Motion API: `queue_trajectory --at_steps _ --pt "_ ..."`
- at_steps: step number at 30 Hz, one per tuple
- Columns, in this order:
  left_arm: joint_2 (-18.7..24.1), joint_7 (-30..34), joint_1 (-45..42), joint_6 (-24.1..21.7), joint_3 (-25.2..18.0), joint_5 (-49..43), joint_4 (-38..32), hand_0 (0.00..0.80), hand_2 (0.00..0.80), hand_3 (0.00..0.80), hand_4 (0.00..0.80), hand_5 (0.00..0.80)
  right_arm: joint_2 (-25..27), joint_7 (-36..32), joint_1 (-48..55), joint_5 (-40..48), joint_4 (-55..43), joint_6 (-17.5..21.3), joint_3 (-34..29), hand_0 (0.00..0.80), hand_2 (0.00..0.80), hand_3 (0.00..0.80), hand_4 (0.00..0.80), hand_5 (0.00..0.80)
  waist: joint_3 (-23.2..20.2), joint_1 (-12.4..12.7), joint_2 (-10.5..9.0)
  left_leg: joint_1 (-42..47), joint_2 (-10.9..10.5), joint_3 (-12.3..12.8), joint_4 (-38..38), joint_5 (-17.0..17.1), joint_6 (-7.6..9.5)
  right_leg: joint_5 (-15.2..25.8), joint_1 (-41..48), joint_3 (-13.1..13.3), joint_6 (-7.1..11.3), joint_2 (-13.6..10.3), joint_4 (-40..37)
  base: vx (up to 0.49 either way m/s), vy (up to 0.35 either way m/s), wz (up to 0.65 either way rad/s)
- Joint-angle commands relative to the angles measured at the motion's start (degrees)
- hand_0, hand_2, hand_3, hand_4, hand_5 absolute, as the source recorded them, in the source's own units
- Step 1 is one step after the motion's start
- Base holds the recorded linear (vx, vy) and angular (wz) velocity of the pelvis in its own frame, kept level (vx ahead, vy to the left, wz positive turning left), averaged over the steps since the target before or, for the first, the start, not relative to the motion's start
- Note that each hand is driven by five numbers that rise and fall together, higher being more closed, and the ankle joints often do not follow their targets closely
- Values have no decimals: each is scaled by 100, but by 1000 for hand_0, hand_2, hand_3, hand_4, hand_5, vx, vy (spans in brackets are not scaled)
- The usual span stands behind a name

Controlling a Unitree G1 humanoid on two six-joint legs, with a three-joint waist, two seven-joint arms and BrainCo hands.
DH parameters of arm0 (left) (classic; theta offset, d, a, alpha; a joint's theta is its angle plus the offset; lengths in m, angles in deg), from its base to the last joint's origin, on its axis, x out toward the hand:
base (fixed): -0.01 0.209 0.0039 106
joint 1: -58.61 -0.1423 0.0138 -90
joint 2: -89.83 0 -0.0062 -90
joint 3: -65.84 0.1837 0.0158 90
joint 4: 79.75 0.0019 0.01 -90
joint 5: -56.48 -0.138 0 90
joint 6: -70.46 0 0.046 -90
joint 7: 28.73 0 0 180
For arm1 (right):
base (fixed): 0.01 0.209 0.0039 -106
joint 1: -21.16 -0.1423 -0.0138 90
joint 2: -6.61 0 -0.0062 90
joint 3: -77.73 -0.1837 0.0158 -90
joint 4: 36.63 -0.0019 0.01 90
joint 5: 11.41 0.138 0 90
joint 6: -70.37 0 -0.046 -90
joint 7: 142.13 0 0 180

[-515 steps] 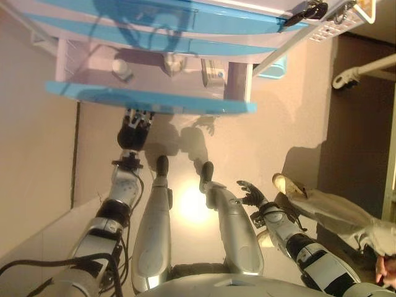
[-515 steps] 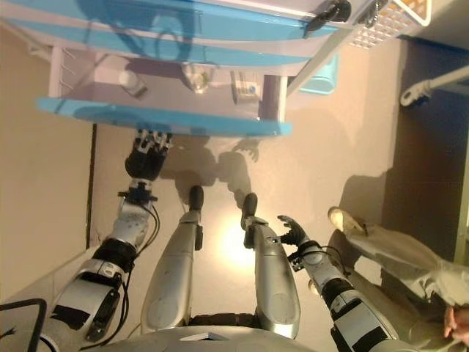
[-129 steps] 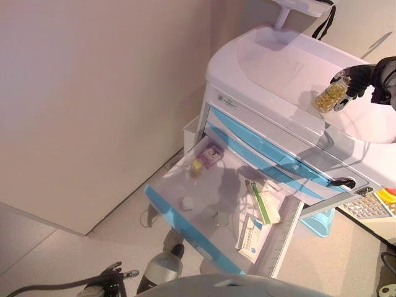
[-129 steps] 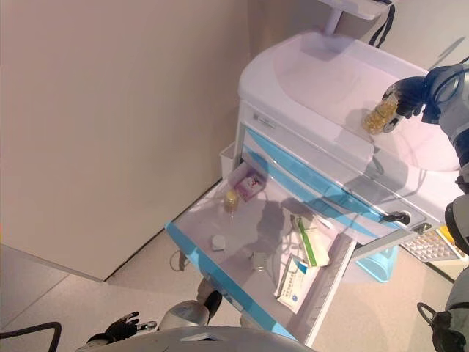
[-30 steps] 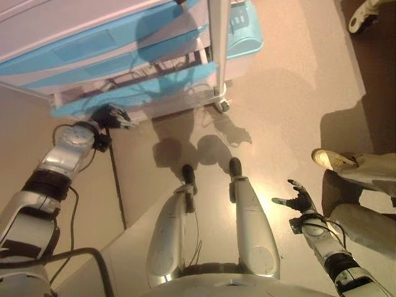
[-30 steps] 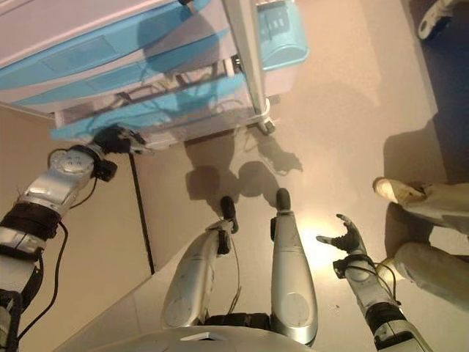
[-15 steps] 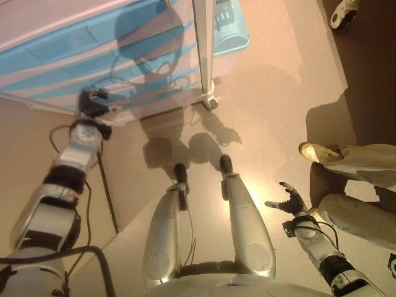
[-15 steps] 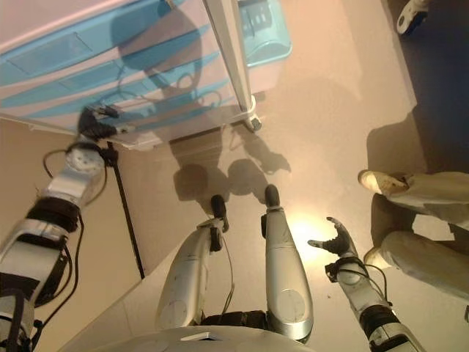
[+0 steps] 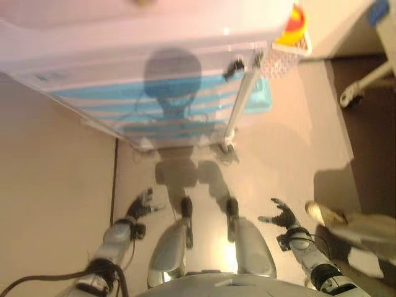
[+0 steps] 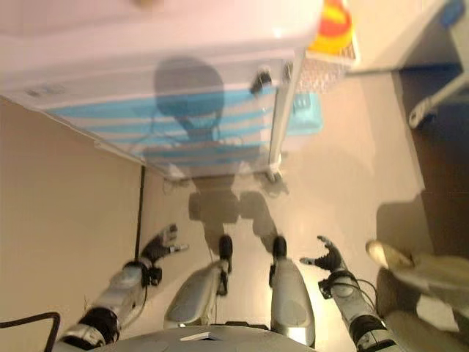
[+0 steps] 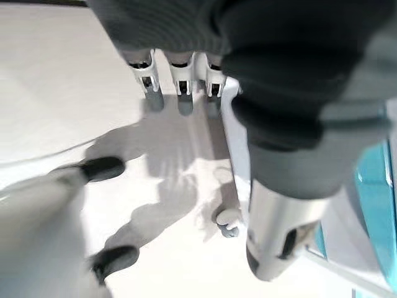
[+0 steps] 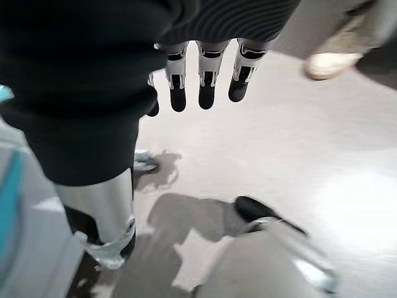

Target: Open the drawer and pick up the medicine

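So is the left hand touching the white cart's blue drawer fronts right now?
Apart. In the left eye view the left hand hangs low over bare floor, well short of the white cart's blue drawer fronts.

Drawers [image 9: 167, 111] all closed, contents hidden. Cart [image 9: 124, 37] top cut off at 12 o'clock, a yellowish object [image 9: 145, 2] there cropped and blurred past telling. Red and yellow items in the side basket [image 9: 289, 38] too blurred to identify. Person's shoe [image 9: 327, 213] and trousers cut off at 4 o'clock.

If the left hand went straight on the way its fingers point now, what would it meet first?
Probably the cart's lowest blue drawer front. The left hand, open and empty, points across bare floor toward the cart's base; depth is unclear, so it might meet floor first.
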Motion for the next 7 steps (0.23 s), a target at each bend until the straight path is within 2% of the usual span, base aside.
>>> queue_trajectory --at_steps 1,4,7 --pt "-28 39 18 -516 -23 -631 529 0 0 0 0 0 -58 -842 326 489 148 -48 -34 0 0 0 0 0 -363 81 -164 122 -380 7 224 -565 259 264 415 -124 121 -16 -455 75 -22 22" --pt "-105 32 2 -534 81 -887 1072 0 0 0 0 0 -222 -1394 281 818 539 -235 -22 0 0 0 0 0 -638 129 -219 334 -377 12 137 -592 240 281 650 -195 132 -13 -623 56 -32 20" --pt "-213 205 23 -397 83 -1001 1456 0 0 0 0 0 -345 -1595 230 781 864 -211 11 0 0 0 0 0 -875 180 -266 531 -377 17 67 -633 230 312 877 -260 145 -14 -798 31 -27 7"
